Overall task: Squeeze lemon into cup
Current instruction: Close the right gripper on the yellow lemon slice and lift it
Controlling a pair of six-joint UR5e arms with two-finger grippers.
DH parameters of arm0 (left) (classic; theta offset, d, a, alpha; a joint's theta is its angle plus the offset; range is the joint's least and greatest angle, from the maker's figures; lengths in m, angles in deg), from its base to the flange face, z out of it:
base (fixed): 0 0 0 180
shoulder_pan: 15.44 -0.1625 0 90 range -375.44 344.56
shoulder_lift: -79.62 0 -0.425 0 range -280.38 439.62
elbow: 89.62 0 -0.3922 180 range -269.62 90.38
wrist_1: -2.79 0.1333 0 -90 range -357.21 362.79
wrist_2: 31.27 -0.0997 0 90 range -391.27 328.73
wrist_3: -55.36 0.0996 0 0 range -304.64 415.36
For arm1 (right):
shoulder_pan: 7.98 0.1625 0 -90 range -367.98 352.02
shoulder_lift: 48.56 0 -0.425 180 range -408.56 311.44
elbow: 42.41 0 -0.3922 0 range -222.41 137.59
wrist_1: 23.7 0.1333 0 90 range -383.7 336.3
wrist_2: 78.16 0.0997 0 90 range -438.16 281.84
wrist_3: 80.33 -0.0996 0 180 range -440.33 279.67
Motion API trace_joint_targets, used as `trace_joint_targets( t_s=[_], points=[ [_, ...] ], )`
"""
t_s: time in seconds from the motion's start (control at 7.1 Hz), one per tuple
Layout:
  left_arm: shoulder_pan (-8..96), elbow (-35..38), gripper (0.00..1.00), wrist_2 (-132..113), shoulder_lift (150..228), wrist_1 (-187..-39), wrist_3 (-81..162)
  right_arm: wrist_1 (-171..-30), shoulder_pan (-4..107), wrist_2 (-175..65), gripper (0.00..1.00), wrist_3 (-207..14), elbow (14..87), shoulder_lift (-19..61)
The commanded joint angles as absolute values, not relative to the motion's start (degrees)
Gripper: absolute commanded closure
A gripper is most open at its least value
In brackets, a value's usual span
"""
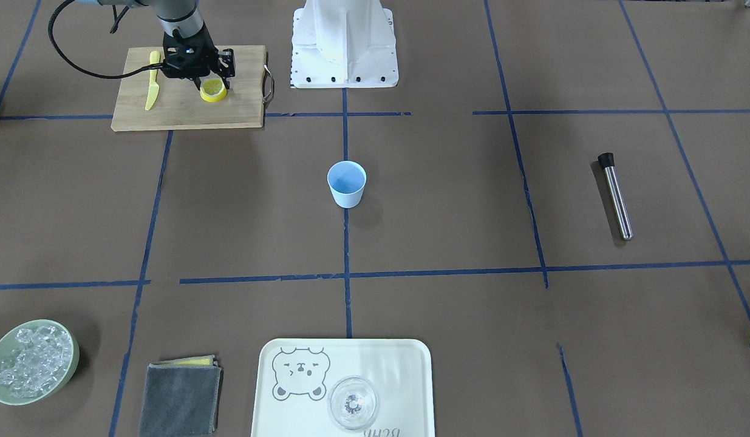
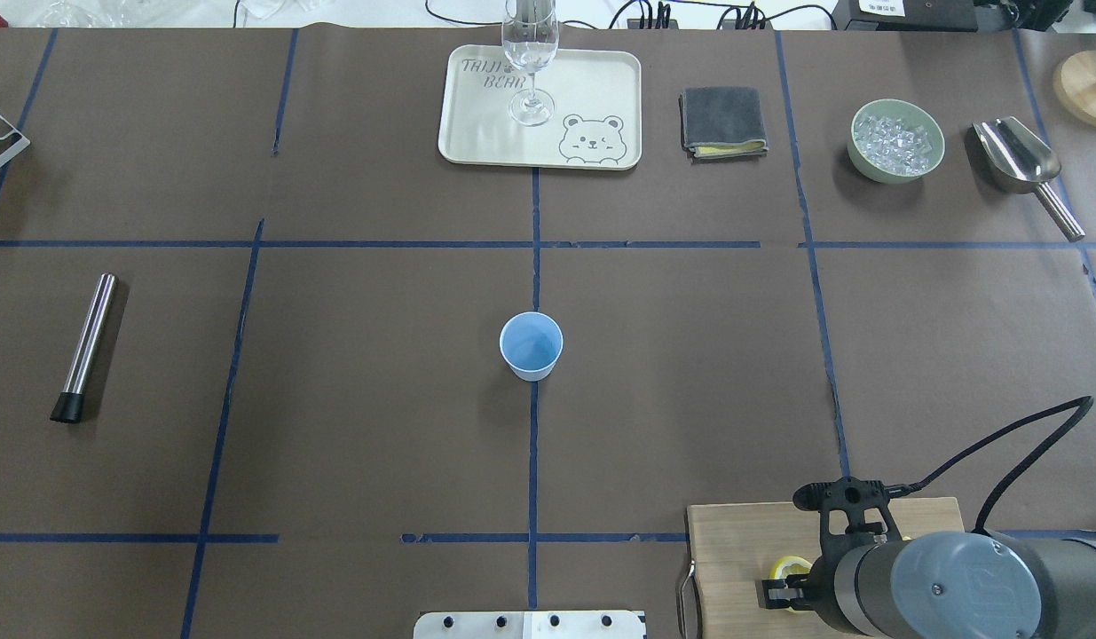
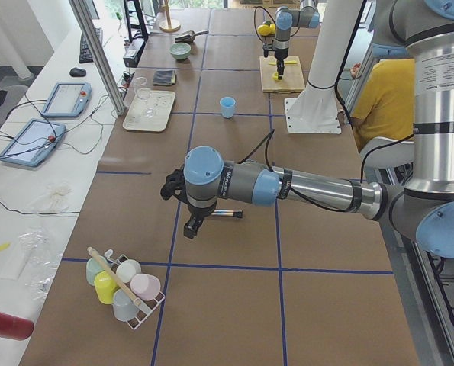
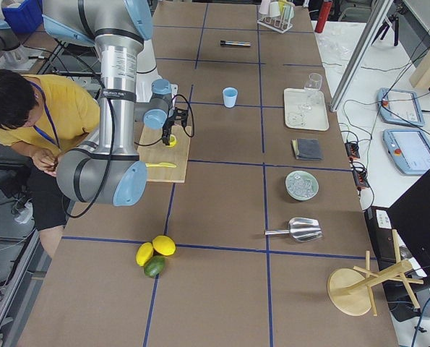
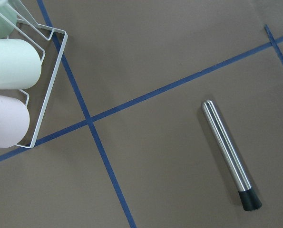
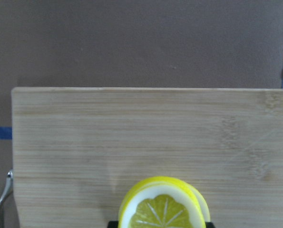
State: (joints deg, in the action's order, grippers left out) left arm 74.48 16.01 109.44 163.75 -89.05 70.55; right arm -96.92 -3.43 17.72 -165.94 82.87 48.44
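The lemon [image 1: 213, 90] is a yellow slice lying cut face up on the wooden cutting board [image 1: 186, 112] at the robot's right. My right gripper [image 1: 212, 80] is down over it with a finger on each side; the jaws look open. In the right wrist view the lemon [image 6: 162, 205] sits at the bottom edge. The light-blue cup [image 1: 347, 183] stands upright and empty at the table's centre, far from the lemon. My left gripper [image 3: 192, 226] hovers over the table at the robot's left, and I cannot tell if it is open or shut.
A yellow knife [image 1: 152, 90] lies on the board beside the gripper. A metal muddler [image 1: 616, 195] lies at the robot's left. At the far edge are a tray [image 1: 405, 364] with a clear glass [image 1: 353, 403], a grey cloth [image 1: 179, 397] and an ice bowl [image 1: 73, 349].
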Motion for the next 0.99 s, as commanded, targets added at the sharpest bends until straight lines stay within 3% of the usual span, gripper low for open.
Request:
trace_joint_targets(
  t_s=[0.0, 0.85],
  points=[
    [75.2, 16.3, 0.00, 109.4, 163.7, -89.1, 70.6, -97.0, -3.2, 17.6, 0.47, -165.9, 84.7, 48.6],
    [75.2, 16.3, 0.00, 109.5, 163.7, -89.1, 70.7, -97.1, -3.1, 17.3, 0.47, -166.5, 88.6, 52.2]
  ],
)
